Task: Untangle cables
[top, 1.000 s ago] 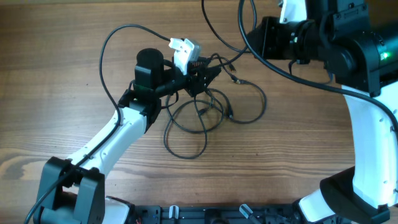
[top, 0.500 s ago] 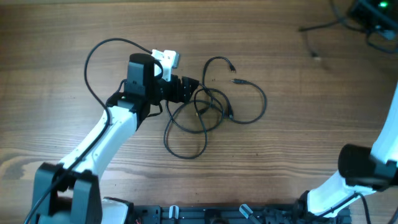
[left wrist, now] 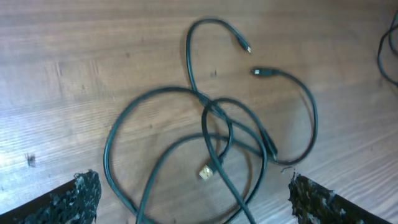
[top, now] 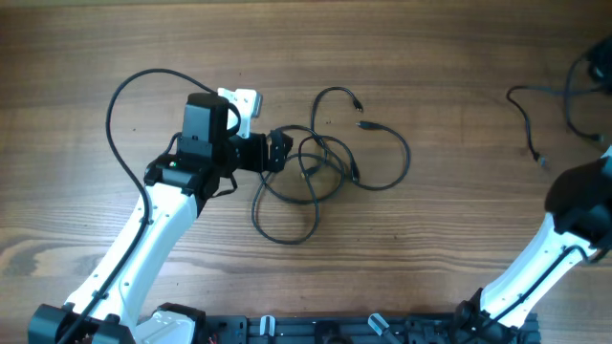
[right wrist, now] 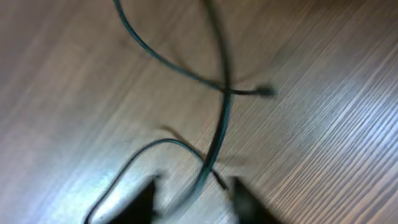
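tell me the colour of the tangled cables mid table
The cables are black, clearest in the left wrist view.

The tabletop (top: 459,229) was matt brown wood with a plain grain. The cables (left wrist: 208,107) had smooth, faintly shiny black sheaths; one plug (left wrist: 205,172) glinted like metal. The left pincer (left wrist: 193,183) bore rough, pitted black pads (left wrist: 78,196).

It looks like a robotics lab bench. A bare wood-grain tabletop (top: 449,229) fills the frame, and the white-and-black left arm (top: 143,239) and right arm (top: 540,263) rise from a black mounting rail (top: 316,328) along the bottom edge.
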`<state>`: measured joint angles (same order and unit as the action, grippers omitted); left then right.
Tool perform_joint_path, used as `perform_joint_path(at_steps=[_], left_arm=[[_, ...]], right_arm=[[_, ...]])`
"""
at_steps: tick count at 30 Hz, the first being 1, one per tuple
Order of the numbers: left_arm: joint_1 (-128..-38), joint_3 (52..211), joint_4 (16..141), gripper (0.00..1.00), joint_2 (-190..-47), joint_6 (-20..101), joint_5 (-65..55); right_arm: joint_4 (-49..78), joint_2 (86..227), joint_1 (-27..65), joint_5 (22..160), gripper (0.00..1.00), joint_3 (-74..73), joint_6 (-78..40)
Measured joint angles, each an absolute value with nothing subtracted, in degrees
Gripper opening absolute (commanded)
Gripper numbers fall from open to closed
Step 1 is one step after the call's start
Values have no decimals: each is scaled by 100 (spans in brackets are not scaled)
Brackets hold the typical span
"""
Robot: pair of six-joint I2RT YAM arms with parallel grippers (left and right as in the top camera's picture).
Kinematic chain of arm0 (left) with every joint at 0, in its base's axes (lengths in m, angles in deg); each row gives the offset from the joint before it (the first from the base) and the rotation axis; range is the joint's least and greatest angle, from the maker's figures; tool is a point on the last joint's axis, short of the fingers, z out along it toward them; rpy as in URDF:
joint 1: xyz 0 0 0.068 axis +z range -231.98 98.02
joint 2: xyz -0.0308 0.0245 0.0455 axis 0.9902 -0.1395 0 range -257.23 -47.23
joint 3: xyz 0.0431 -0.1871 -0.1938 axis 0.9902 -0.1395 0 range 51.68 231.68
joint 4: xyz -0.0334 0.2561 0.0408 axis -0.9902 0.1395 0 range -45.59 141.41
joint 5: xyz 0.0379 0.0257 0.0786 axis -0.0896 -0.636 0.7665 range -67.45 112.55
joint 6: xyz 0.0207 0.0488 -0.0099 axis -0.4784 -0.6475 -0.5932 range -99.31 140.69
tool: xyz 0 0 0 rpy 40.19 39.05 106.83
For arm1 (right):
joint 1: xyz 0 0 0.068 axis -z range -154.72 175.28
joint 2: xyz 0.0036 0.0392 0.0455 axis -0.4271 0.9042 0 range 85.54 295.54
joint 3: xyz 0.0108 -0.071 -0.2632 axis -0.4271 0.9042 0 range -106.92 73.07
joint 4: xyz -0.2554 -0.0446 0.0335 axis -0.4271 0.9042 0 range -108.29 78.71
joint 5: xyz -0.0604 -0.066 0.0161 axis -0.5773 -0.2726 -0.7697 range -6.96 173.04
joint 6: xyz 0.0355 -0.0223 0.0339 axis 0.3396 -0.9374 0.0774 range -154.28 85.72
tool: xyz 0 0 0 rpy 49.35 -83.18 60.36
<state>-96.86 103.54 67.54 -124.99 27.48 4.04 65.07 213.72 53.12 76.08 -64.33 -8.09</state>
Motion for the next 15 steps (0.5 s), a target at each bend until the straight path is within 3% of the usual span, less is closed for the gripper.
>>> perform_joint_path(at_steps=[5,10,15], left_arm=[[-9686,10354,6803,100,-12499,2746,415],[-9668,10354,6805,100,-12499,2881,737],[-9139,10354,6814,99,-12291,3808,944]], right_arm=[[6548,21402,5395,8473,85,-6433,-1300],[6950,21109,5274,10226,85,-6433,-2485],[7372,20434,4306,11378,82,-6435,-3458]])
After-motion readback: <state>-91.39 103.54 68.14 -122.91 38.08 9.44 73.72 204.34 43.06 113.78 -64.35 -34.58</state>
